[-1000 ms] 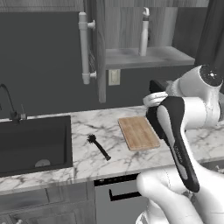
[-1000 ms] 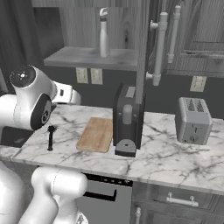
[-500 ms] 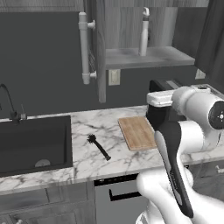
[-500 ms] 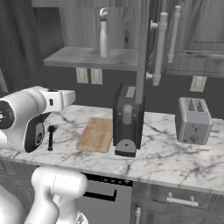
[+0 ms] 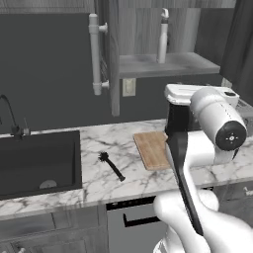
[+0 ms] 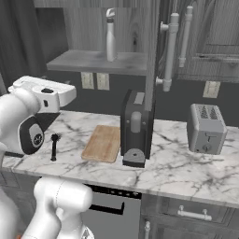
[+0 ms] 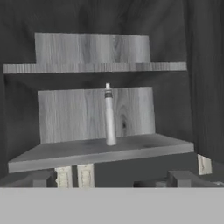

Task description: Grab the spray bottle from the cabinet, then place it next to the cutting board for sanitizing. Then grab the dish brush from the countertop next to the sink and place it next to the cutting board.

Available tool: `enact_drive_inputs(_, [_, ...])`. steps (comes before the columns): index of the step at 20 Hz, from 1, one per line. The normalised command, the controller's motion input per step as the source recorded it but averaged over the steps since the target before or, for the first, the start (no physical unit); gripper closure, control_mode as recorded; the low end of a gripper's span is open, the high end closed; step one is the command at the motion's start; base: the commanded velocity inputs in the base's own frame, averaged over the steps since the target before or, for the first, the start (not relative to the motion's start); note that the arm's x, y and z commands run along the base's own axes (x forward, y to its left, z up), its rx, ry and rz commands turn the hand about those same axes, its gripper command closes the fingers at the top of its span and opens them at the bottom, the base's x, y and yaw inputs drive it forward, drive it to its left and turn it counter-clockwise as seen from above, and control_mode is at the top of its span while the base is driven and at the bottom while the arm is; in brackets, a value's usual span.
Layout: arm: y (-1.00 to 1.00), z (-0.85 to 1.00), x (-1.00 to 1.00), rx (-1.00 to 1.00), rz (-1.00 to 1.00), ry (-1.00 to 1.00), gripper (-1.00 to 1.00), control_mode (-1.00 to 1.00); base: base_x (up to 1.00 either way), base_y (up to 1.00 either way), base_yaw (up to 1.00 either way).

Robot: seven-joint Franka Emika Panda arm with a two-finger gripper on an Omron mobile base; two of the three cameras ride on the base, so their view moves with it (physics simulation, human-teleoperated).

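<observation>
Cabinet (image 5: 148,29) door stands open; the spray bottle (image 7: 109,116) is upright near the middle of the lower shelf (image 7: 100,151), well apart from the gripper (image 7: 113,179), whose two dark tips show at the bottom of the hand view, spread wide and empty. The hand camera looks nearly level at the bottle, roughly centred.

Step in hand, as I judge it: the reach toward the bottle — nothing grasped yet. To do it well, the arm should advance straight along the present line, keeping the bottle centred between the tips, and clear the shelf's front edge. Grip the slim body below the nozzle, not the trigger; a tall narrow bottle will tip if nudged off-centre.

Below, the cutting board (image 6: 102,144) lies flat on the countertop (image 6: 177,168) just beside the coffee machine (image 6: 136,128); the dish brush (image 5: 110,164) lies between board and sink (image 5: 37,163) — untouched.
</observation>
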Motion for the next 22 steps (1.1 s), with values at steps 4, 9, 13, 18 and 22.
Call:
enact_drive_inputs(4, [-0.12,0.33,0.00,0.09,-0.01,0.00,-1.00,-1.00,0.00,0.00,0.00])
enact_drive_inputs(9, [-0.01,0.41,0.15,0.01,0.05,0.02,-1.00,-1.00,0.00,0.00,0.00])
enact_drive_inputs(13, [-0.01,0.49,0.17,0.00,0.06,-0.01,-1.00,-1.00,0.00,0.00,0.00])
enact_drive_inputs(18, [-0.01,0.36,0.24,0.01,0.06,0.01,-1.00,-1.00,0.00,0.00,0.00])
enact_drive_inputs(22, [-0.02,0.16,0.09,0.00,0.00,0.00,-1.00,-1.00,0.00,0.00,0.00])
